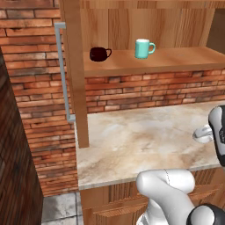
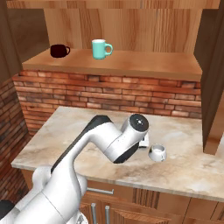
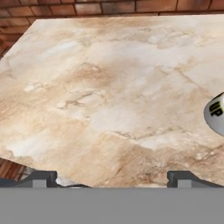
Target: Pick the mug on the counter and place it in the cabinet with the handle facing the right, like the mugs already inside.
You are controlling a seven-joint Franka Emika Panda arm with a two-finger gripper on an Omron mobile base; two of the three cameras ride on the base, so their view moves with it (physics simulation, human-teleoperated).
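Note:
The small white mug (image 2: pixel 157 152) stands on the beige marbled counter (image 2: pixel 74 131), toward its right part. In the left base view the mug (image 1: pixel 202 133) peeks out from behind my arm at the right edge. The hand view catches it as a white curve with dark lettering at the right edge. My gripper (image 3: pixel 113 179) is open, its fingertips (image 3: pixel 43 177) wide apart over bare counter (image 3: pixel 109 87), left of the mug and holding nothing. Above, the wooden cabinet shelf (image 1: pixel 176 59) carries a maroon mug (image 1: pixel 100 53) and a teal mug (image 1: pixel 143 48), its handle to the right.
The cabinet's open left door (image 1: pixel 75 74) with its long grey bar handle (image 1: pixel 62 70) hangs over the counter's left end. Another open door (image 2: pixel 213 78) hangs at the right. A brick wall (image 2: pixel 109 94) backs the counter. Shelf room lies right of the teal mug (image 2: pixel 101 48).

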